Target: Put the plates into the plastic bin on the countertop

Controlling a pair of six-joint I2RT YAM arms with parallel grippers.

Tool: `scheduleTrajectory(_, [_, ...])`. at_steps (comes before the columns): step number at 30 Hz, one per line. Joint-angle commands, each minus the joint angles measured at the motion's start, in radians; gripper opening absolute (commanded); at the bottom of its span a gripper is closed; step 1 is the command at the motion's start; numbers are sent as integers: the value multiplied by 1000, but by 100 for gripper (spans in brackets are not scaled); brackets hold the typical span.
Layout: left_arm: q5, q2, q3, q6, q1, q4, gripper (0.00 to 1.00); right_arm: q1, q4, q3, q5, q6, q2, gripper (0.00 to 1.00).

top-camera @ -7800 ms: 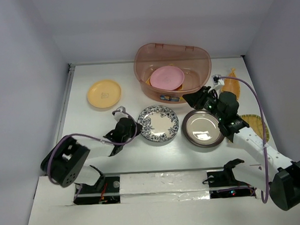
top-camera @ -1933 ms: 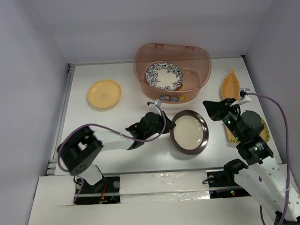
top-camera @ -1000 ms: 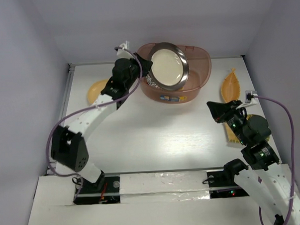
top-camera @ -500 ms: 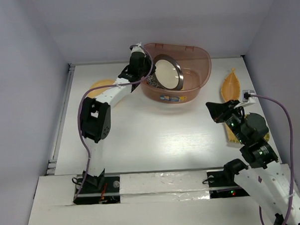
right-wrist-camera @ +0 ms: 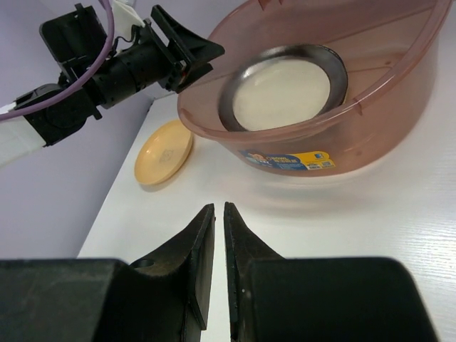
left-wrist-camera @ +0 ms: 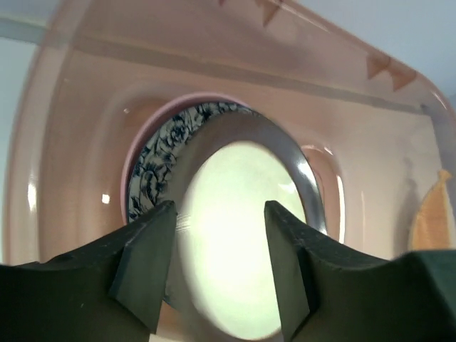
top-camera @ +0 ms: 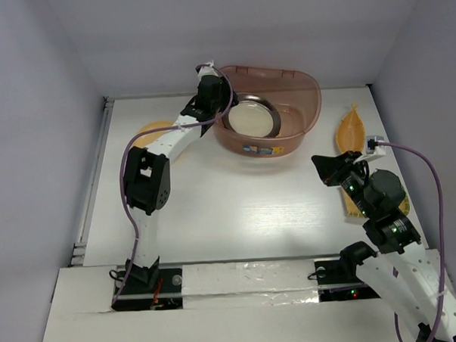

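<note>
Grippers: left gripper (left-wrist-camera: 219,206) jaws parted, holding nothing, at the left rim of translucent reddish-brown plastic bin (left-wrist-camera: 85,142) | shiny round metal plate (left-wrist-camera: 242,235) lies inside bin on blue-white floral plate (left-wrist-camera: 153,160) | right gripper (right-wrist-camera: 219,206) fingers almost together, empty, over glossy white countertop (top-camera: 237,201) | round yellow-orange plate (right-wrist-camera: 164,151) on countertop left of bin

Pale lilac-grey back wall (top-camera: 230,34), plain, meeting left wall (top-camera: 30,149) and right wall (top-camera: 435,63) at the far corners. Grey rail (top-camera: 92,181) along the foot of the left wall. Nearest, white ledge (top-camera: 242,325) with a glossy tape strip (top-camera: 248,280) running across it.
</note>
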Motion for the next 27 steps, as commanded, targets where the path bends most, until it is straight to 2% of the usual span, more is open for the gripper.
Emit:
scheduleTrajectory(1, [-80, -39, 64, 60, -1, 34, 51, 9, 46, -4, 1, -10, -5, 16])
scheduleTrajectory(6, [-104, -96, 51, 115, -1, 43, 61, 9, 40, 0, 10, -12, -9, 16])
scheduleTrajectory(9, [-122, -186, 3, 126, -1, 68, 61, 9, 36, 4, 13, -15, -8, 16])
scheduleTrajectory(11, [-162, -297, -102, 126, -1, 103, 58, 9, 40, 1, 13, -16, -9, 14])
scheduleTrajectory(13, [-201, -386, -211, 105, 9, 178, 51, 9, 44, -4, 7, -15, -9, 4])
scheduleTrajectory(14, [-228, -474, -330, 91, 10, 230, 48, 9, 53, -7, 6, -16, -9, 1])
scheduleTrajectory(15, [-238, -522, -392, 74, 20, 252, 37, 9, 58, -15, 0, -15, -8, 0])
scheduleTrajectory(18, [-297, -689, -648, -24, 62, 296, 19, 9, 75, -24, -31, -15, 0, 0])
scheduleTrajectory(20, [-351, -813, -850, -134, 114, 309, 17, 9, 92, -38, -31, -15, 5, 0])
scheduleTrajectory(22, [-371, -933, -981, -205, 164, 324, 12, 9, 118, -59, -34, -15, 14, 0])
scheduleTrajectory(23, [-354, -963, -1093, -236, 230, 329, 12, 9, 125, -64, -40, -16, 18, 1])
scheduleTrajectory(26, [-260, -1012, -1212, -310, 338, 321, 25, 9, 158, -78, -101, -7, 51, 9])
scheduleTrajectory(27, [-252, -1007, -1223, -317, 382, 315, 36, 9, 159, -82, -115, -3, 60, 12])
